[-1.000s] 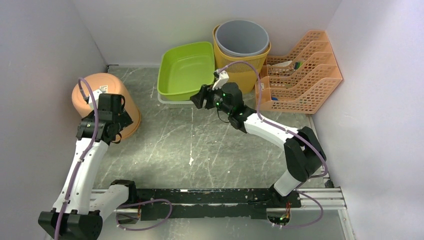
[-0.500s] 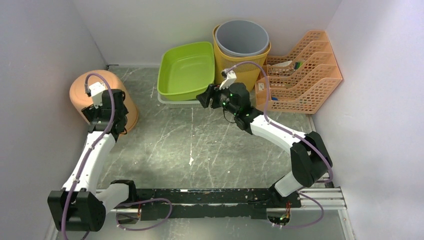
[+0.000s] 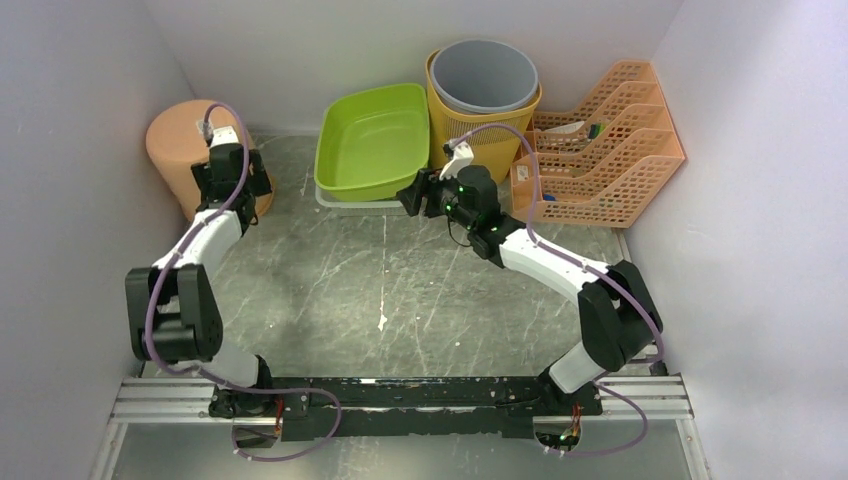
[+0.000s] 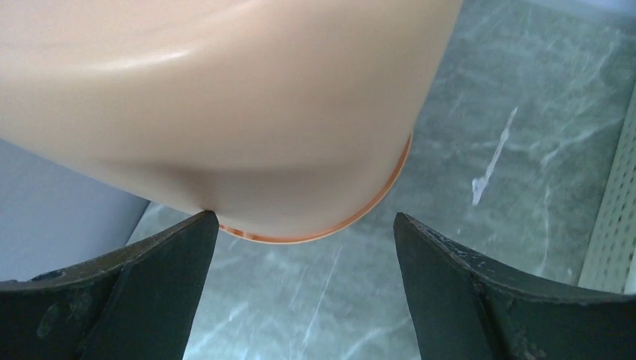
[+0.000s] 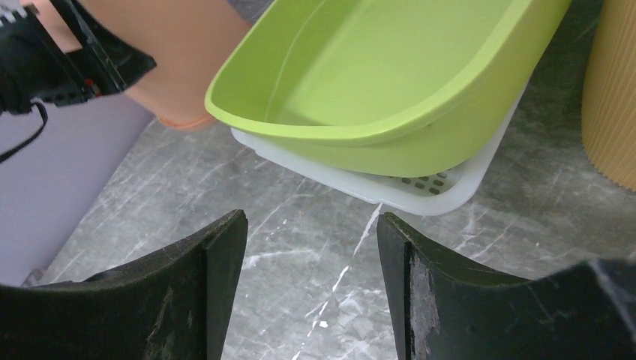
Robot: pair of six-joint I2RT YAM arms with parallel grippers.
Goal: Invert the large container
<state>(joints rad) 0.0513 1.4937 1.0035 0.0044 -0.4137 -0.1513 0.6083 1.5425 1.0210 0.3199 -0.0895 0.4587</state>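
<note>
Top view: the large peach plastic bucket (image 3: 180,145) stands in the far left corner by the wall, closed base up, so it looks turned over already. The left gripper (image 3: 240,185) sits just beside its right flank, jaws spread wide, holding nothing. The right gripper (image 3: 410,195) hovers mid-table, jaws partly apart and empty, near the lime-green plastic tub (image 3: 370,135) on its white perforated tray (image 3: 340,203). Further right are a grey bin (image 3: 485,75) nested in a yellow mesh basket (image 3: 490,140), and an orange file rack (image 3: 600,150).

Left wrist: the bucket (image 4: 225,97) wall fills the upper frame, smooth and glossy, its rim (image 4: 322,234) down near the marbled table (image 4: 525,112). It's likely light, hollow, stiff and slippery, and too broad to span, so any regrip belongs on the rim. The left gripper (image 4: 304,285) gapes below it, 2 fingers clear.

Right wrist: the right gripper (image 5: 311,277) faces the tub (image 5: 390,82) and tray (image 5: 420,187). The side wall crowds the bucket (image 5: 180,45), and the tub is the nearest obstacle.
</note>
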